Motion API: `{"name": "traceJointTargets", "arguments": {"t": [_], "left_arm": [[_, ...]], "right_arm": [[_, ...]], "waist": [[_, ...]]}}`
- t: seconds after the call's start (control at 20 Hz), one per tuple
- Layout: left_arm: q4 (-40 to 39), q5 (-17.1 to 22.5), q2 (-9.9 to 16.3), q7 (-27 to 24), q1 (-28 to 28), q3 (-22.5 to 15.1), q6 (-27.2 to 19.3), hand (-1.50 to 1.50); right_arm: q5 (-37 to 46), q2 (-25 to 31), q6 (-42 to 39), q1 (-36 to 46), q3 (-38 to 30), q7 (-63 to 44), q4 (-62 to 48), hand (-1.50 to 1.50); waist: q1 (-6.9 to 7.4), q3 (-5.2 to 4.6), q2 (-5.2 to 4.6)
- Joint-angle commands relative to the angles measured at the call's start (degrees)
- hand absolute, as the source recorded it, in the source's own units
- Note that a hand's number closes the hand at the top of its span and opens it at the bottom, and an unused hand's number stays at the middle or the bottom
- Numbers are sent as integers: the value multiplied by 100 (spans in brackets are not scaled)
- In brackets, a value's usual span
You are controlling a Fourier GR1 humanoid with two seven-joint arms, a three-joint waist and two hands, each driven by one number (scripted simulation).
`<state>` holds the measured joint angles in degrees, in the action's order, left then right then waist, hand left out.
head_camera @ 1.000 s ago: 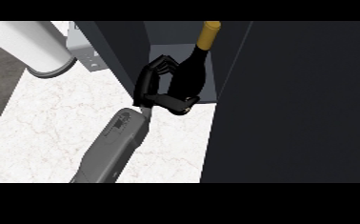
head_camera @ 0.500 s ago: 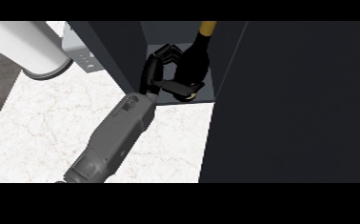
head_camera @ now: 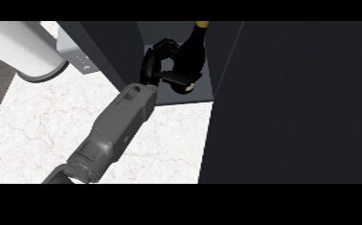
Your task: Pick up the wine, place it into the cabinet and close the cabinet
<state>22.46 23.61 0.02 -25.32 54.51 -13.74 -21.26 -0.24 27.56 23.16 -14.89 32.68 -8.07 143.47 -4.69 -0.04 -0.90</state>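
Placing step. Dark glass wine bottle with yellow-capped neck [head_camera: 192, 51] stands inside the open dark grey cabinet [head_camera: 176, 32], on its floor or just above it; contact not visible. One black robot hand [head_camera: 164, 68], which arm unclear, is curled round the bottle's lower body, thumb across the front. Bottle sits right of the palm, neck above the fingers. Best to settle the base flat, uncurl, and draw straight back over the white marble tabletop [head_camera: 42, 118], keeping clear of the tall dark door panel [head_camera: 283, 104].

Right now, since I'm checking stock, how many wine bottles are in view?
1. The dark wine bottle with a yellow top stands inside the open dark cabinet, held by the black hand. The wide cabinet door at right may hide others.
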Motion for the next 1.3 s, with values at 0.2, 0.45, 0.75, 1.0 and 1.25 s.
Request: {"name": "traceJointTargets", "arguments": {"t": [0.2,0.45,0.75,1.0,1.25], "left_arm": [[-831,236,94,-290,409,406,261,150],[-1145,219,50,-345,777,500,-134,150],[-1482,115,321,-367,1015,527,-234,-150],[-1694,-116,290,-687,1032,374,-479,-150],[-1878,-141,619,-580,1189,408,-699,-150]], "right_arm": [[-368,70,-140,-326,77,-214,838,-150],[-395,-1,-185,-315,97,-116,796,-150],[-445,82,-366,-474,77,89,795,-150],[-457,-41,-408,-316,17,266,491,-150],[-413,76,-499,-582,120,317,776,-150]], "waist": [[-66,-6,-58],[-126,-6,-76],[-178,-3,-87],[-181,-6,-150],[-312,-10,-137]]}}
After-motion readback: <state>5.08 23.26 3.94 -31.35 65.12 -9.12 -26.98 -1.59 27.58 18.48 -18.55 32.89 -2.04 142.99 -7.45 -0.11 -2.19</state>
